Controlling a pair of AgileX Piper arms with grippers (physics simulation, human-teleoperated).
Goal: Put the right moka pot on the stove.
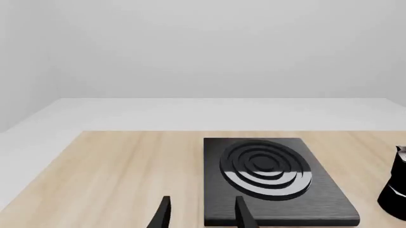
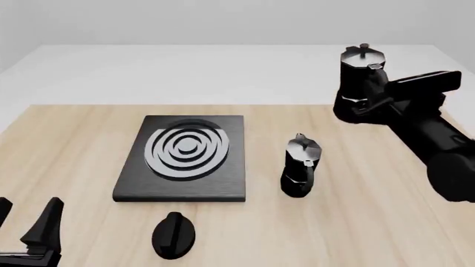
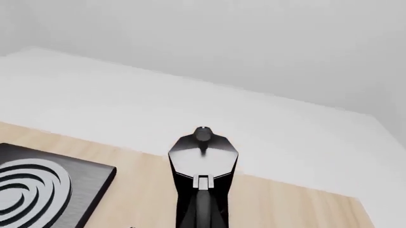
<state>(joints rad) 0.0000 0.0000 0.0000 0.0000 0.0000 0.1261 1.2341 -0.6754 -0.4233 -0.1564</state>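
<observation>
The right moka pot (image 2: 361, 75), black and faceted with a silvery lid and knob, is held up above the table's far right part. My right gripper (image 2: 365, 105) is shut on it at its lower body and handle side. In the right wrist view the pot (image 3: 203, 159) fills the centre with its handle toward the camera, and the fingers are hidden. The stove (image 2: 186, 158), a flat black slab with silver rings, lies left of centre; it also shows in the left wrist view (image 1: 266, 166) and the right wrist view (image 3: 38, 190). My left gripper (image 2: 28, 214) is open and empty at the near left, its tips (image 1: 203, 216) just short of the stove's near edge.
A slimmer moka pot (image 2: 300, 166) with a brighter silver top stands on the table right of the stove; its edge shows in the left wrist view (image 1: 396, 187). A small black oval knob (image 2: 173, 235) lies in front of the stove. The wooden table (image 2: 371, 222) ends at a white floor behind.
</observation>
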